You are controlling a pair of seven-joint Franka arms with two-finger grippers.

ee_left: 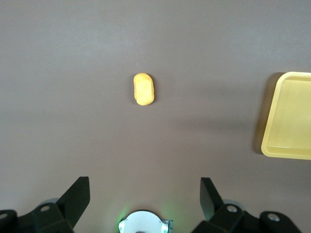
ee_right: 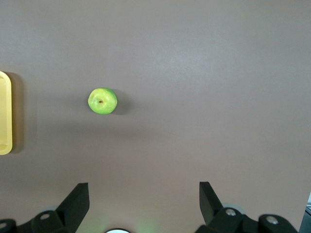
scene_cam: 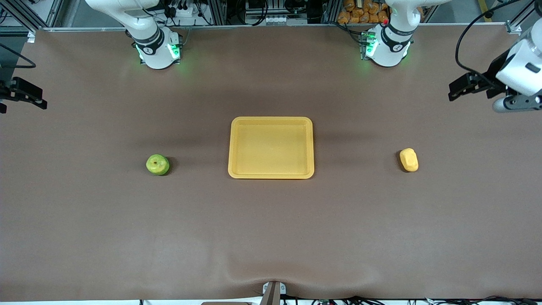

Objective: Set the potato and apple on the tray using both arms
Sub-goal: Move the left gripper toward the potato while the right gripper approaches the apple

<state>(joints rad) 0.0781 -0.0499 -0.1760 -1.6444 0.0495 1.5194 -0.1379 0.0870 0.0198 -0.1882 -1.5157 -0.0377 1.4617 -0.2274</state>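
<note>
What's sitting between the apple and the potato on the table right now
The empty tray lies between the apple and the potato, touching neither; the front view shows it.

We see a wide worktop [scene_cam: 271,237] covered in a matte brown sheet that ripples slightly at the edge nearest the front camera. Along its top edge in the front view run aluminium frame rails [scene_cam: 220,12], tangled black cables [scene_cam: 186,8] and some orange items [scene_cam: 360,12].
</note>
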